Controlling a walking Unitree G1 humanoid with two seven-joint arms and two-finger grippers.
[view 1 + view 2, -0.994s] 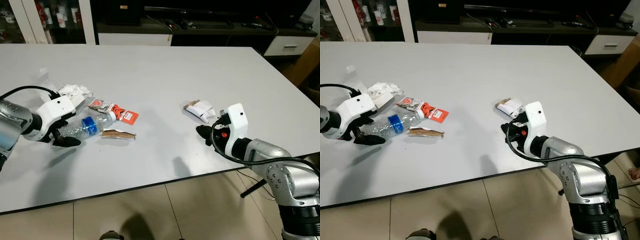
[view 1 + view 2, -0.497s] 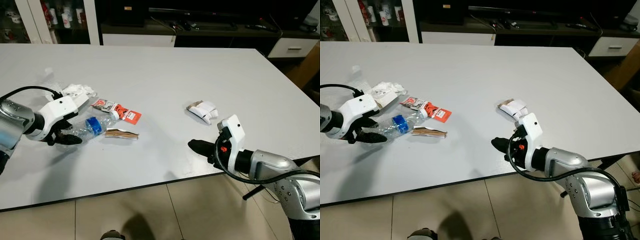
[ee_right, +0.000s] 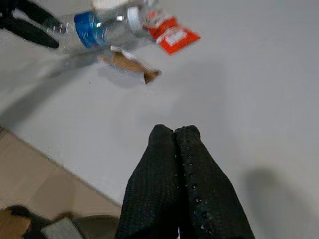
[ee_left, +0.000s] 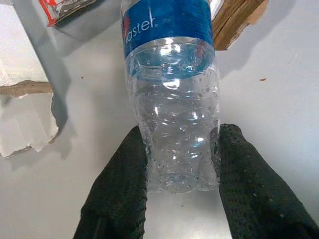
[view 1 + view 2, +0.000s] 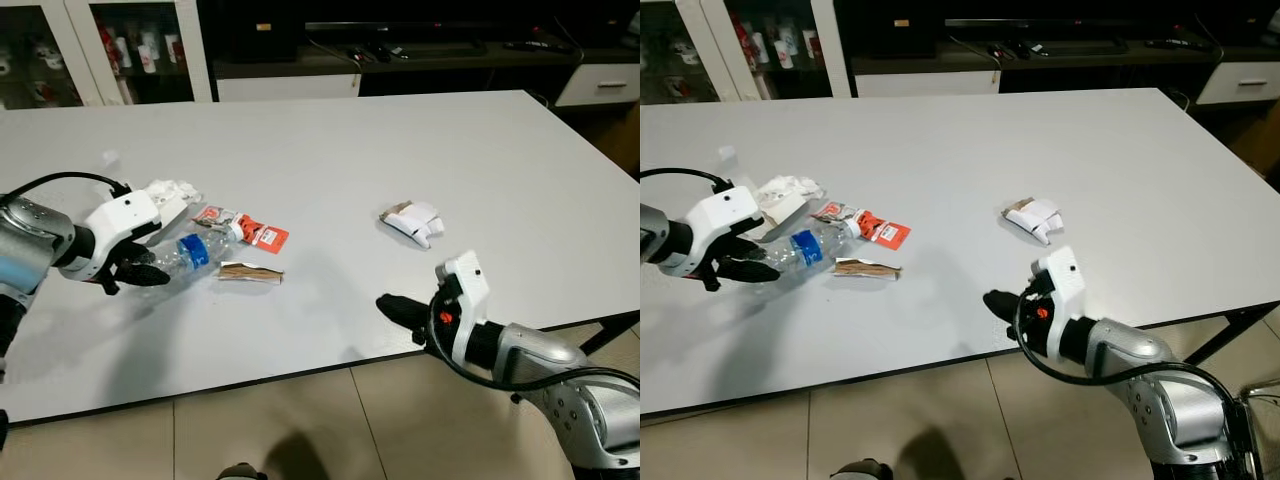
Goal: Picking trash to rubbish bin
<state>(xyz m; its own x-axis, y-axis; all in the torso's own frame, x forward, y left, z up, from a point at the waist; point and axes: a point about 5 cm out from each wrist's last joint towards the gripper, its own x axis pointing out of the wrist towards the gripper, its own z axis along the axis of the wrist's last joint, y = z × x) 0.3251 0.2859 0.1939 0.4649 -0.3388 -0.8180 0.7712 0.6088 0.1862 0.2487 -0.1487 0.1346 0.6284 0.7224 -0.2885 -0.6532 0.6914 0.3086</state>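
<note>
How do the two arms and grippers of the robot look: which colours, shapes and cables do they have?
Both arms are silver metal with rounded joints. Each wrist ends in a white, blocky housing. The left gripper and the right gripper each have two long black fingers with a fine dotted texture. A black cable loops over each wrist, and the right housing shows a small red mark.
</note>
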